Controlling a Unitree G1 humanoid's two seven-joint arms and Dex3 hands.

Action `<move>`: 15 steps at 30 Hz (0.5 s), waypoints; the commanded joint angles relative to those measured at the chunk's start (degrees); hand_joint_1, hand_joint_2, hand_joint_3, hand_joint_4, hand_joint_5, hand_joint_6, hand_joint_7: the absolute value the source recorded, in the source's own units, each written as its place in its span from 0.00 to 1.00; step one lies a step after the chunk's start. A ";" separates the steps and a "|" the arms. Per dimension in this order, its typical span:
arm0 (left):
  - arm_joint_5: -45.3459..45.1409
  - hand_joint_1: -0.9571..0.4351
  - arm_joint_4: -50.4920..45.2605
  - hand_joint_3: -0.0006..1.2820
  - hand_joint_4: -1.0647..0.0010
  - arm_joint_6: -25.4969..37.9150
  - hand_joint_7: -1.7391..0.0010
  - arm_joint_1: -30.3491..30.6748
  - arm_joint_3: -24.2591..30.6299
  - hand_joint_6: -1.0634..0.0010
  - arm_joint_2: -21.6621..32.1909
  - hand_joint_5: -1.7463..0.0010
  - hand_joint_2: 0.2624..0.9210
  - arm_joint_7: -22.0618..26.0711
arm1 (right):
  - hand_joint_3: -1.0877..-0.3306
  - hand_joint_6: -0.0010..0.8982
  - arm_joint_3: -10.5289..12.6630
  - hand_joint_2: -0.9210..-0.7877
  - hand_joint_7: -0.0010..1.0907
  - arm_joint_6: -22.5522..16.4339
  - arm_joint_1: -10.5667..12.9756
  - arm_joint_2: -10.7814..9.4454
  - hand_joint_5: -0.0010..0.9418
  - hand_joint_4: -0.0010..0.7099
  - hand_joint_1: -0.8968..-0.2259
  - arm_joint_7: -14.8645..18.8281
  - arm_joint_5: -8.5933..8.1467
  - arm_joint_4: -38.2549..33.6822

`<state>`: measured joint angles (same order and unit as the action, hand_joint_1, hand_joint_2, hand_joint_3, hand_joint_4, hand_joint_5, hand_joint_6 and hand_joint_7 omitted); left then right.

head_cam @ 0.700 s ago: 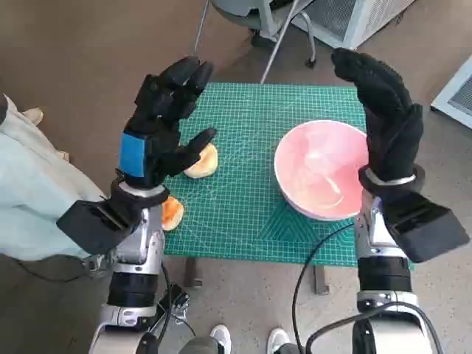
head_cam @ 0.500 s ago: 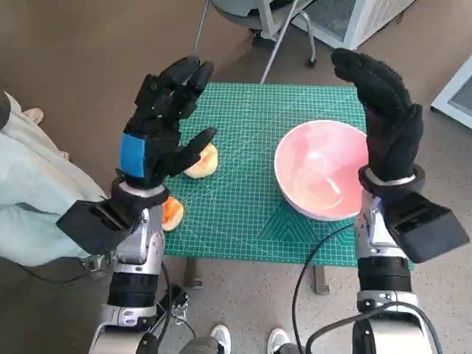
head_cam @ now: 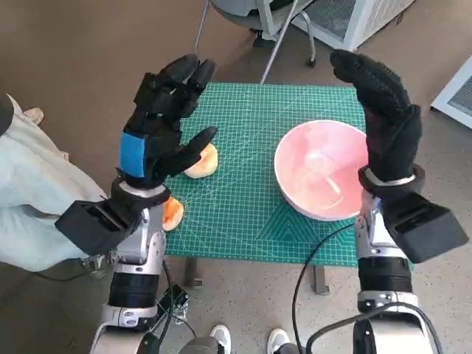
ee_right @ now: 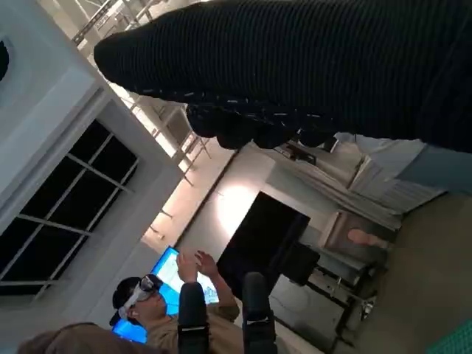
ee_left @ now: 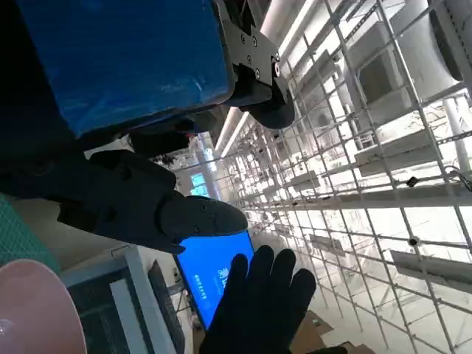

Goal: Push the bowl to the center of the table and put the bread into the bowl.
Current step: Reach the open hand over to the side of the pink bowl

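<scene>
A pink bowl (head_cam: 322, 169) stands on the right half of the green cutting mat (head_cam: 251, 199); its rim (ee_left: 29, 310) also shows in the left wrist view. A piece of bread (head_cam: 202, 162) lies left of the mat's middle, partly behind my left hand's thumb. Another orange-brown bread (head_cam: 172, 213) sits at the mat's near left edge. My left hand (head_cam: 162, 122) is raised above the left side, fingers spread, holding nothing. My right hand (head_cam: 383, 110) is raised open over the bowl's right side, also seen as the gloved hand (ee_left: 262, 302) in the left wrist view.
A chair's legs (head_cam: 276, 37) stand beyond the mat's far edge. A person's pale clothing (head_cam: 33, 192) is close on the left. A white unit (head_cam: 354, 18) sits at the back right. A person with a headset (ee_right: 151, 310) appears in the right wrist view.
</scene>
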<state>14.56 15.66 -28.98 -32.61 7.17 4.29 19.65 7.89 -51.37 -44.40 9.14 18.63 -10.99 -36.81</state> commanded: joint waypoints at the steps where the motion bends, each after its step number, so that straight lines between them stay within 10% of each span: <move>1: 0.00 0.44 -0.06 0.19 0.59 -0.62 0.66 0.51 -0.06 0.77 -0.09 1.00 1.00 -0.24 | 0.49 0.00 0.77 0.00 0.69 0.80 1.60 1.83 0.00 0.48 0.52 1.64 -1.22 -0.81; 8: -0.50 0.45 0.09 0.19 0.59 -1.40 0.66 1.20 0.11 0.76 -0.22 1.00 1.00 -0.69 | 0.49 0.00 5.49 0.00 0.69 -0.78 2.89 6.38 0.00 0.46 0.54 4.51 -5.49 -4.91; 15: -0.60 0.45 0.31 0.19 0.60 -2.19 0.67 1.81 0.22 0.76 -0.21 1.00 1.00 -1.01 | 0.41 0.00 9.84 0.00 0.68 -5.09 5.07 8.86 0.00 0.44 0.58 -3.52 -0.69 -10.56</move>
<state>14.10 15.70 -30.30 -31.33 7.47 4.14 18.73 16.04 -55.29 -41.78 17.36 18.40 -13.83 -43.90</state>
